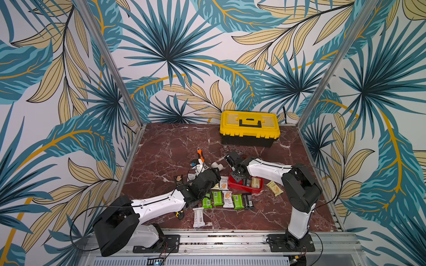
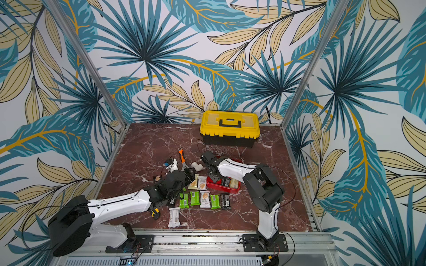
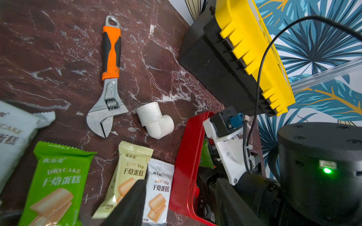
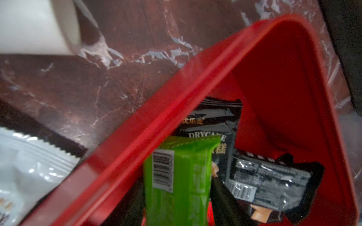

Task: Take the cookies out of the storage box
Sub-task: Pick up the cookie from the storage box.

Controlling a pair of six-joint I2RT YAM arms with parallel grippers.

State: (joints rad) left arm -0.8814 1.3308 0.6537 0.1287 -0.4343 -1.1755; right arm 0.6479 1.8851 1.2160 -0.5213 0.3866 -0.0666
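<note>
right gripper [image 4: 177,182] is down inside the shallow square red plastic storage box [image 1: 244,188], with a bright green wrapped cookie packet [image 4: 182,203] between its jaws, barcode side up. Both fingers [image 4: 225,203] sit against the packet's long edges, so it reads as grasping it. Also in the box: two black foil cookie packets [image 4: 270,182] just beside the green one. A top view shows a cream boxed packet [image 1: 255,182] at the near wall.

left gripper [image 2: 189,174] hangs low just left of the box. The left wrist view shows two black fingers spread apart, one over a pale cream cookie packet [image 3: 133,166] that touches a white cookie packet [image 3: 160,187]. It is open.

Out on the dark red marble-look surface [image 1: 166,147]: a row of five cookie packets [image 1: 227,199] in front of the box, a long white packet [image 1: 198,217] nearer the front edge, and a cream loose packet [image 1: 274,188] right of the box.

An orange-handled adjustable wrench [image 3: 111,58] and a white plastic pipe elbow [image 3: 154,121] lie side by side beyond the left gripper. The yellow-and-black toolbox [image 1: 249,127] stands at the back, lid down.
</note>
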